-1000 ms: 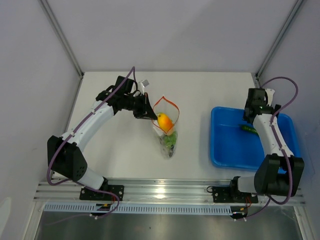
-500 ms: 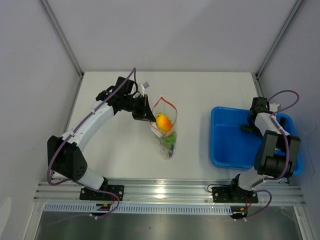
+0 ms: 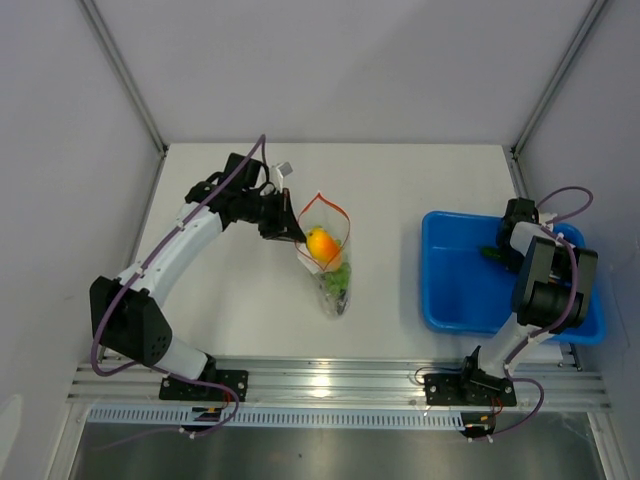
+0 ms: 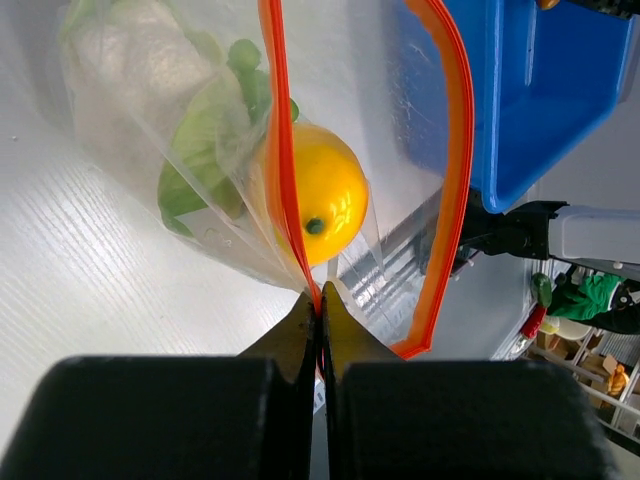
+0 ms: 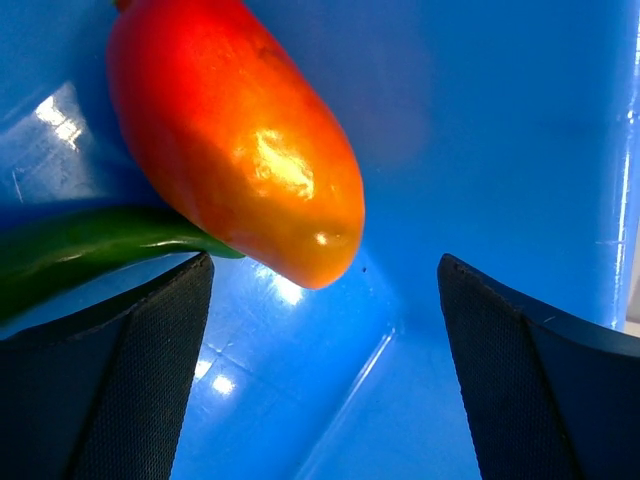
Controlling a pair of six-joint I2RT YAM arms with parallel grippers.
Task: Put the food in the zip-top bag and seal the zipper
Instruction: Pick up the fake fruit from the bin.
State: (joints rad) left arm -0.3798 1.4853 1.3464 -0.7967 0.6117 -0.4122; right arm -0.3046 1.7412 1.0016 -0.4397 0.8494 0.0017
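Orange-red pepper [image 5: 230,130] lies upper left in the right wrist view, resting against a green pepper [image 5: 60,260] inside the blue tray [image 3: 450,300], at the overhead view's right. The right pincer [image 5: 325,265] hangs spread wide, grasping nothing; best shift it over the pepper's thick middle before closing, since the tip may slip. The left pincer [image 4: 320,300] is clenched on the zipper [image 4: 277,120], holding the zip-top bag [image 3: 333,285] agape mid-frame, yellow fruit [image 4: 330,190] inside.
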